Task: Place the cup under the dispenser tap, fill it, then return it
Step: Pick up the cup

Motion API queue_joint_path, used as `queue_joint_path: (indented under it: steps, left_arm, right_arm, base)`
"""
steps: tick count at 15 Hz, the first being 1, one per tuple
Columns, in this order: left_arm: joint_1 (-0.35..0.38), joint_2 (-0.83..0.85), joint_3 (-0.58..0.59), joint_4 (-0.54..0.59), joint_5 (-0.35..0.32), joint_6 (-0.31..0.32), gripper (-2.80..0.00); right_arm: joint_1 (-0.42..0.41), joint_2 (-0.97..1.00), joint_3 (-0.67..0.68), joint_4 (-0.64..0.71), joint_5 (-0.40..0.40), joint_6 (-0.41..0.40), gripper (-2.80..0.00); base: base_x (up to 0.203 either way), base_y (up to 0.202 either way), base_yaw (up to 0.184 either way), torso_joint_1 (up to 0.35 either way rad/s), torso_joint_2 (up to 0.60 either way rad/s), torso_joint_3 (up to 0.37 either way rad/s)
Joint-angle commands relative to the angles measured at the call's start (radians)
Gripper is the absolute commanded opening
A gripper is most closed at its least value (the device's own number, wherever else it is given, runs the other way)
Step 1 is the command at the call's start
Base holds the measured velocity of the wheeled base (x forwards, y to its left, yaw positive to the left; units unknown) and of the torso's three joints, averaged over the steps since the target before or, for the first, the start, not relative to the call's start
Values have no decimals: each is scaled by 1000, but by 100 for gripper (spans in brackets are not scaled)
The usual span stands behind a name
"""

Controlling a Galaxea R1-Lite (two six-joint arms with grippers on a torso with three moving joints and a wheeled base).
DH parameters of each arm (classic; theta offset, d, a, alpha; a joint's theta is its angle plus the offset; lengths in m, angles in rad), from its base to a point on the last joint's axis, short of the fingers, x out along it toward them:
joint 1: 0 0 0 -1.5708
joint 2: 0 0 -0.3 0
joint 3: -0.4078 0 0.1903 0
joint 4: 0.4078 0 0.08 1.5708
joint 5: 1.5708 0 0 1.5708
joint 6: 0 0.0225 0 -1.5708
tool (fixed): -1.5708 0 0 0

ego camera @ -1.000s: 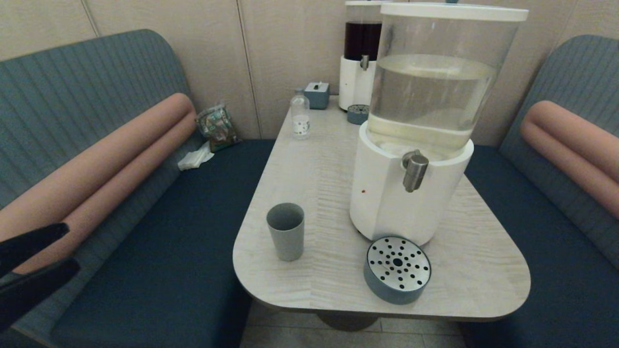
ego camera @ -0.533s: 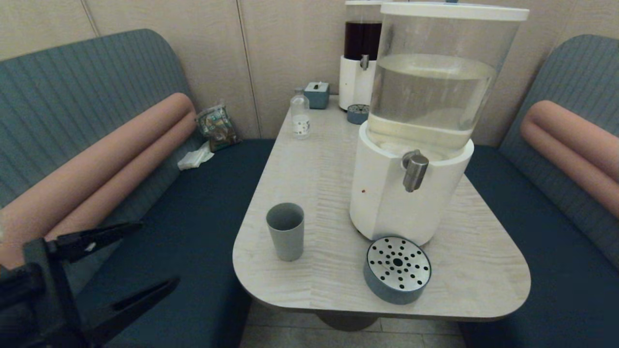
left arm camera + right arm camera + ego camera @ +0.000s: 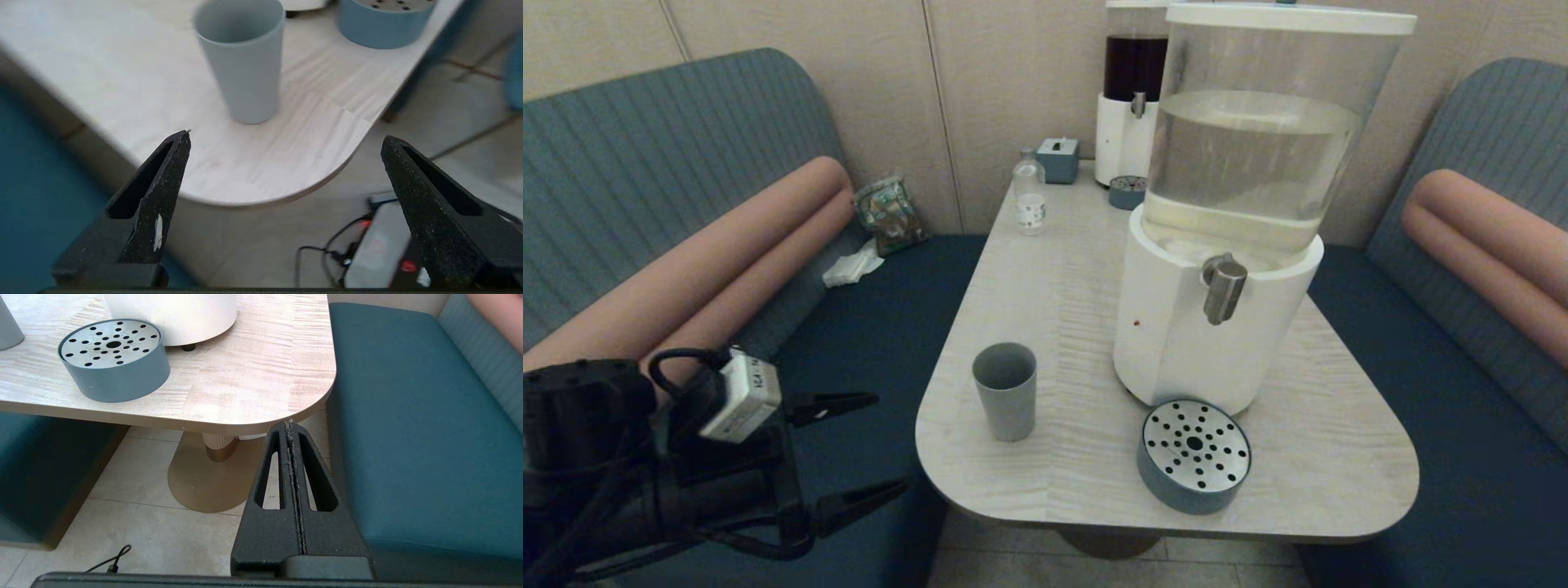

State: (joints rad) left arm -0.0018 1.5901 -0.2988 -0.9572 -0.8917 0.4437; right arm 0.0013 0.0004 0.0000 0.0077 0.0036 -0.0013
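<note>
Grey-blue, the cup (image 3: 1005, 390) stands upright near the table (image 3: 1045, 269) edge, beside the drip tray (image 3: 1194, 454) under the dispenser tap (image 3: 1223, 287). My left gripper (image 3: 882, 445) hangs spread wide off the table's left edge, nothing between it and the cup. My right gripper (image 3: 291, 426), clenched empty, sits below the table's right corner.

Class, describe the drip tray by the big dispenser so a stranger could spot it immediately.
Start at the large white-based dispenser of clear liquid on the pale wooden table. Directly in front of its base, below the brushed-steel tap, sits a low round grey-blue drip tray. Only its steel top has holes; the plain grey-blue tumbler nearby stands taller.
</note>
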Motion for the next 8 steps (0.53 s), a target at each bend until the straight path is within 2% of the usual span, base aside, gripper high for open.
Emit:
queue_joint_path:
  steps: [1, 4, 8]
  left_arm:
    - [-5, 180, -19, -64, -33, -4, 0]
    - [-31, 321, -137, -167, -82, -55, 0]
    - [-96, 462, -284, -223, -93, -100, 0]
  right_arm:
    - [0, -2, 0, 0, 0, 0, -280]
    - [0, -2, 0, 0, 0, 0, -280]
    - [0, -2, 0, 0, 1, 0, -280]
  base:
    - [0, 0, 0, 0, 0, 0]
    - [0, 0, 0, 0, 0, 0]
    - [0, 0, 0, 0, 0, 0]
